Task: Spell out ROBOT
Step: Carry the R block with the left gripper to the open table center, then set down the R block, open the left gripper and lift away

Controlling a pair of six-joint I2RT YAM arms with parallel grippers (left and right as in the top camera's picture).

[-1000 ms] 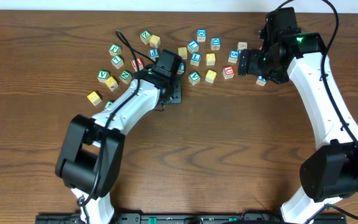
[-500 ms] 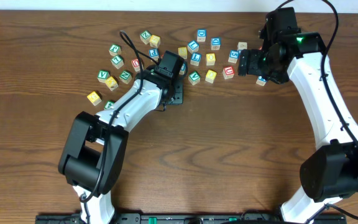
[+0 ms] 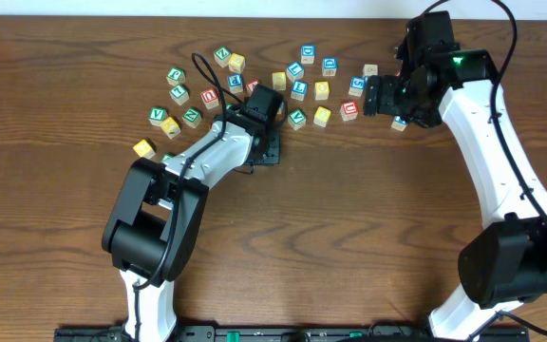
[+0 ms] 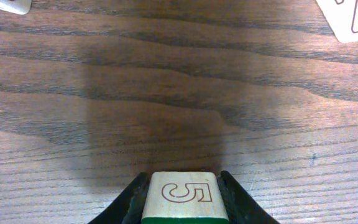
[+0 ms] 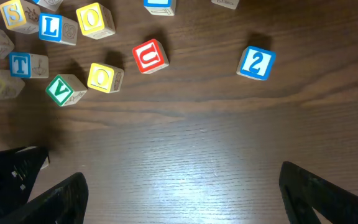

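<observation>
Evidently the left pincer (image 4: 180, 210) clamps the 5 block (image 4: 180, 191), likely light, rigid wood, by its flat opposite sides, while the right pincer (image 5: 179, 196) gapes wide, empty.

Letter blocks (image 3: 174, 74) lie in a loose band across the far side of the tabletop (image 3: 349, 247). Mid-band, the 5 block (image 4: 180, 195) sits between the jaws of the left gripper (image 4: 180, 186). Toward the right end, V block (image 5: 62, 90), O block (image 5: 104, 78) and U block (image 5: 150, 55) run left to right, with the 2 block (image 5: 255, 63) apart, further right.
</observation>
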